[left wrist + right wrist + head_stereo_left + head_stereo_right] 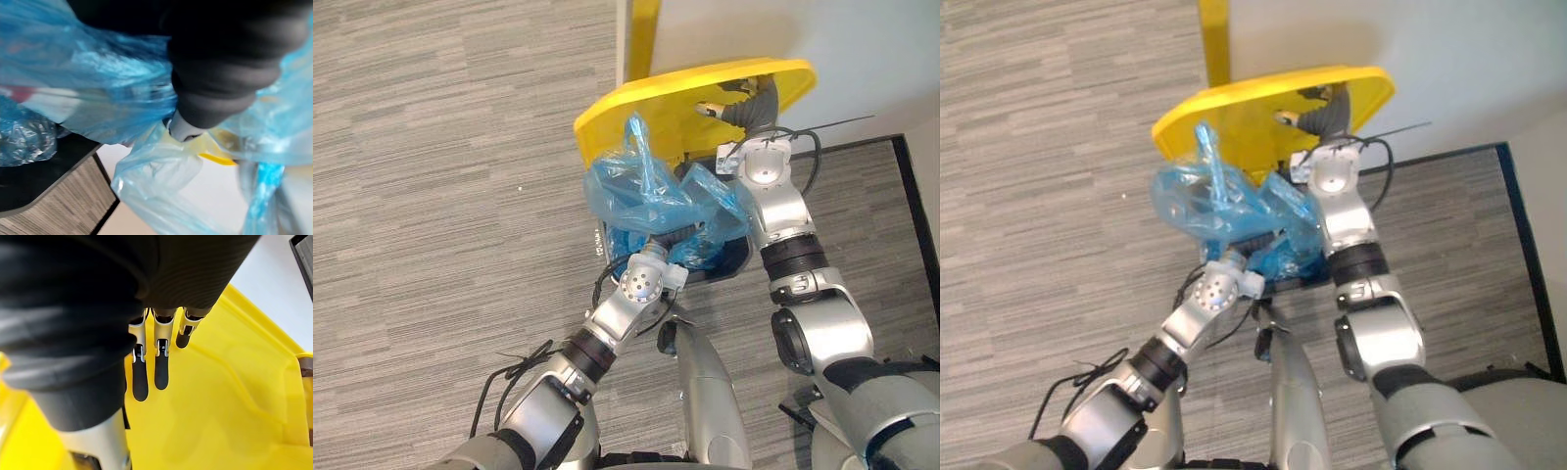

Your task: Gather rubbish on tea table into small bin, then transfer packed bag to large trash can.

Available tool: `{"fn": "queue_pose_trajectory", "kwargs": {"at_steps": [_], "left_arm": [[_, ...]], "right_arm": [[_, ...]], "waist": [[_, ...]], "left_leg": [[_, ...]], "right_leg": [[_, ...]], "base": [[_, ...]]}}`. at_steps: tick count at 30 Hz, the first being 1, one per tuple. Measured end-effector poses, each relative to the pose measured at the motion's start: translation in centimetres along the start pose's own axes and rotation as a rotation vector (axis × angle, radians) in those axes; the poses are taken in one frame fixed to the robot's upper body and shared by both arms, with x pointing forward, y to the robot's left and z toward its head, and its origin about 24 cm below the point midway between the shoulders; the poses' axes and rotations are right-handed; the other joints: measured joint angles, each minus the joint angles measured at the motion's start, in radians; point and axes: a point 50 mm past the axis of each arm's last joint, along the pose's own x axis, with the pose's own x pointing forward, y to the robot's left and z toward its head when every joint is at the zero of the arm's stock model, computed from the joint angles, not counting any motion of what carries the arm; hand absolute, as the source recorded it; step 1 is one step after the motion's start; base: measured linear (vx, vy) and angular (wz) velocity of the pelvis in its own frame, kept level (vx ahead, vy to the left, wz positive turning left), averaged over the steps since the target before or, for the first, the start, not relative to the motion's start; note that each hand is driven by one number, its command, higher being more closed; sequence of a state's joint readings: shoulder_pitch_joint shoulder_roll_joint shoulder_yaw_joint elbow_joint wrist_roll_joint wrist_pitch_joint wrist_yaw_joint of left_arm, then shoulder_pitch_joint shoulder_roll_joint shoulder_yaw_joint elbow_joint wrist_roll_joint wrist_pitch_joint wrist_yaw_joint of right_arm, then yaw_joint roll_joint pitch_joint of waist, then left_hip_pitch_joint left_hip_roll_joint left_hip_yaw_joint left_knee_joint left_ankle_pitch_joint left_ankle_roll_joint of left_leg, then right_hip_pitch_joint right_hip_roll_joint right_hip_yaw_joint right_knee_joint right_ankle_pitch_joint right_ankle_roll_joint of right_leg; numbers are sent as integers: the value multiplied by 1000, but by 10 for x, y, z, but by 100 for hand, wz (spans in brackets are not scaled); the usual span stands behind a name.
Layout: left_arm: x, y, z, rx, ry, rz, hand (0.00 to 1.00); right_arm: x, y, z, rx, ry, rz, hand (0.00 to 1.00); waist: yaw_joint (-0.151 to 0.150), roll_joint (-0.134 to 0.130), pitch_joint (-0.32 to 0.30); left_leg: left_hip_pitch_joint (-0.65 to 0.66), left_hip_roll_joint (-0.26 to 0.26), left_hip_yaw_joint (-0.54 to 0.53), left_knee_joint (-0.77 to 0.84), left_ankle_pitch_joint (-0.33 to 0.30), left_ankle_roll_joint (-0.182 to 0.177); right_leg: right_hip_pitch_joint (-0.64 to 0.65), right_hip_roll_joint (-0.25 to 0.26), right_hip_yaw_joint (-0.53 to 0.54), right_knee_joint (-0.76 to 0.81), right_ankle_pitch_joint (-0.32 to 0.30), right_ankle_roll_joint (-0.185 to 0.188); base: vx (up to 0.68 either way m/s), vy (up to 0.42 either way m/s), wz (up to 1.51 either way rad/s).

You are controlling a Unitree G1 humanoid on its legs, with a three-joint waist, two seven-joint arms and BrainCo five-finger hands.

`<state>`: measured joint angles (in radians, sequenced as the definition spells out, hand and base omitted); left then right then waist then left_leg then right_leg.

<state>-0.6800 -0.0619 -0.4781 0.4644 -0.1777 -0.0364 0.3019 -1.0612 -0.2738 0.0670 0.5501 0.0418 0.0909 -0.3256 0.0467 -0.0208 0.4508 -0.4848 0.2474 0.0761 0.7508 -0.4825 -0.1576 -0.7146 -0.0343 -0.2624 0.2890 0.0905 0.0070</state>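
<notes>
A blue plastic rubbish bag (646, 196) hangs over the mouth of the large dark trash can (736, 257). My left hand (674, 241) reaches up under the bag, and the plastic wraps round it (98, 98) in the left wrist view. Part of the bag dips inside the can, its knotted ears sticking up. The can's yellow lid (685, 98) stands tipped up toward the wall. My right hand (744, 103) rests against the lid's underside, open, its straight fingers (146, 377) flat on the yellow plastic.
The can stands against a white wall with a yellow upright strip (643, 34). A black skirting line (911, 186) runs along the right. Grey carpet floor (440, 196) stretches out to the left. The can's dark rim (44, 171) holds a crumpled blue liner (24, 137).
</notes>
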Motion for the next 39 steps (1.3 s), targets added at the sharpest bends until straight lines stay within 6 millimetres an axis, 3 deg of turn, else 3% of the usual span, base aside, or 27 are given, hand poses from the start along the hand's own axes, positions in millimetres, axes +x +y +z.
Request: {"fn": "queue_pose_trajectory", "kwargs": {"at_steps": [1, 2, 11, 19, 26, 33, 39], "left_arm": [[3, 3, 0, 5, 7, 13, 100], [4, 6, -1, 6, 12, 24, 0], [10, 49, -40, 146, 241, 203, 0], [16, 57, -30, 182, 216, 242, 0], [14, 64, -38, 280, 267, 265, 0], [10, 71, -45, 285, 308, 296, 0], [-11, 78, -65, 274, 347, 337, 0]], "right_arm": [[0, 2, 5, 1, -22, 9, 0], [-1, 4, 8, 0, -34, 16, 0], [1, 24, 56, 47, -199, 94, 0], [2, 26, 58, 55, -200, 105, 0], [6, 30, 59, 49, -184, 121, 0], [2, 39, 24, 15, -57, 154, 0], [-21, 42, -27, -16, 72, 187, 0]], "waist": [[-1, -4, 2], [-3, -8, 4], [-48, -37, 30], [-51, -39, 32], [-56, -38, 31], [-51, -36, 29], [-33, -34, 3]], "left_leg": [[-9, 4, 1, 4, -2, -3], [-13, 4, 2, 5, -2, -3], [-103, 25, -1, 41, -6, -11], [-107, 34, -1, 41, -6, -11], [-102, 35, -4, 41, -6, -11], [-33, 24, -25, 31, -3, -7], [43, -1, -33, -39, 21, 11]], "right_leg": [[-9, 3, -1, 0, 0, 0], [-14, 4, -1, 0, 0, 0], [-93, 21, -3, 2, 13, -2], [-93, 25, -5, 2, 14, -4], [-87, 24, -11, 6, 13, -4], [-9, 11, -26, 12, 4, -7], [53, -10, -36, -1, -6, -4]], "base": [[-14, -54, -7], [-15, -55, -4], [-7, -58, -3], [-1, -41, 1], [4, -38, 1], [-15, -24, 9], [-4, -41, 13]]}}
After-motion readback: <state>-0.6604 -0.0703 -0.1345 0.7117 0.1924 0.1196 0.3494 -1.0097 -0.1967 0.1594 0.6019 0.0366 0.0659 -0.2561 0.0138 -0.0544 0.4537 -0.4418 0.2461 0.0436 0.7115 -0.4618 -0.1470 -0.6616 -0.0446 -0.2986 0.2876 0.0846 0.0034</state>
